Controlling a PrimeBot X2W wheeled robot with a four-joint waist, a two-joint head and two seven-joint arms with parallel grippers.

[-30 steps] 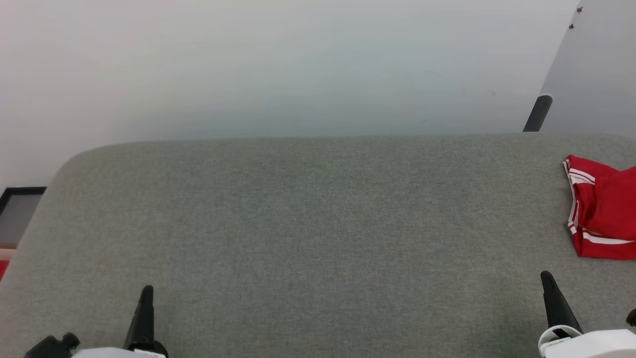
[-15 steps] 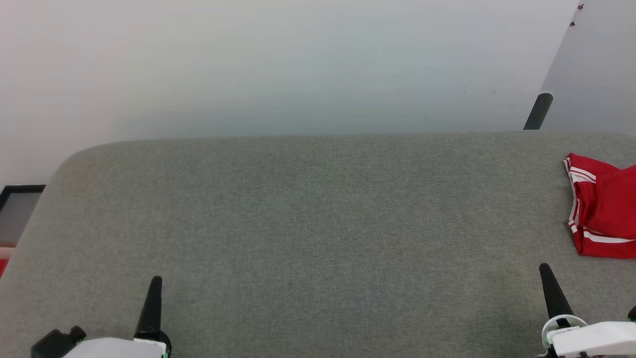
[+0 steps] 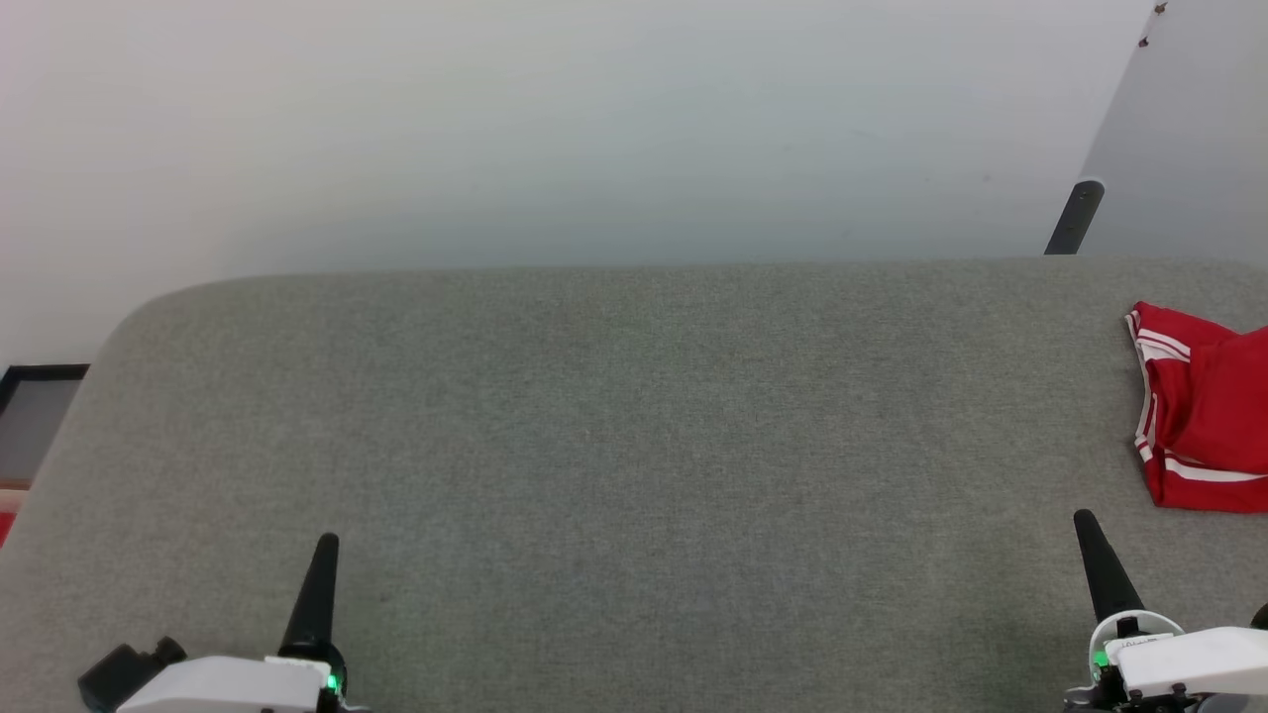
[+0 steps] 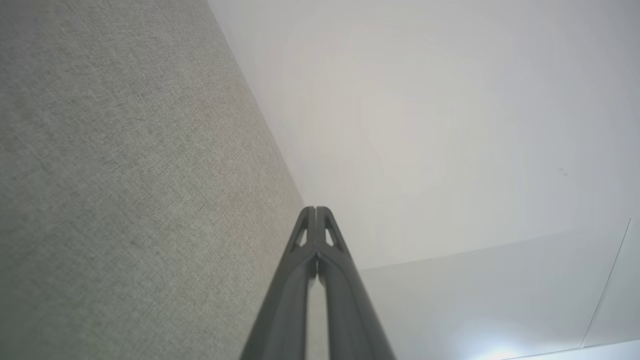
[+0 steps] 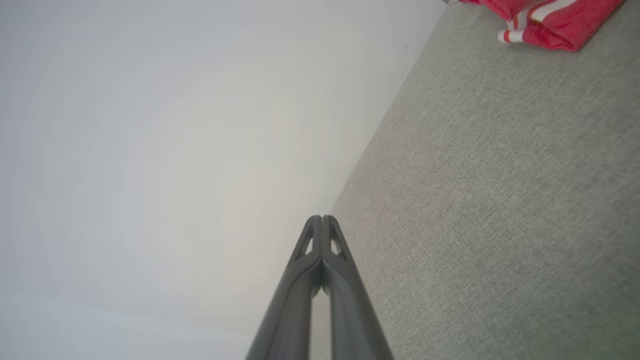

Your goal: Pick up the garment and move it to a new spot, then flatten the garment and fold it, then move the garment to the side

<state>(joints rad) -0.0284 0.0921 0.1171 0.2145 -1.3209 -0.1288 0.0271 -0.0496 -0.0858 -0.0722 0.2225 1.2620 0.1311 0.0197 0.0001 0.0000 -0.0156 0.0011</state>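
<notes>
Left pincer (image 3: 325, 547) and right pincer (image 3: 1087, 523) advanced; garment (image 3: 1204, 416) lies folded, red, white-striped.

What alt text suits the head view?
A red garment with white striped trim lies on a grey fabric-covered surface at the far right, cut off by the frame. The left gripper and right gripper, both shut, point up from the bottom corners.

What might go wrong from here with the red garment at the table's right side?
The garment runs past the head view's right edge, so a grasp may be misjudged. The right gripper, nearest it, is shut and might shove the cloth unless opened. The left gripper, also shut, is far across the table, a long reach.
</notes>
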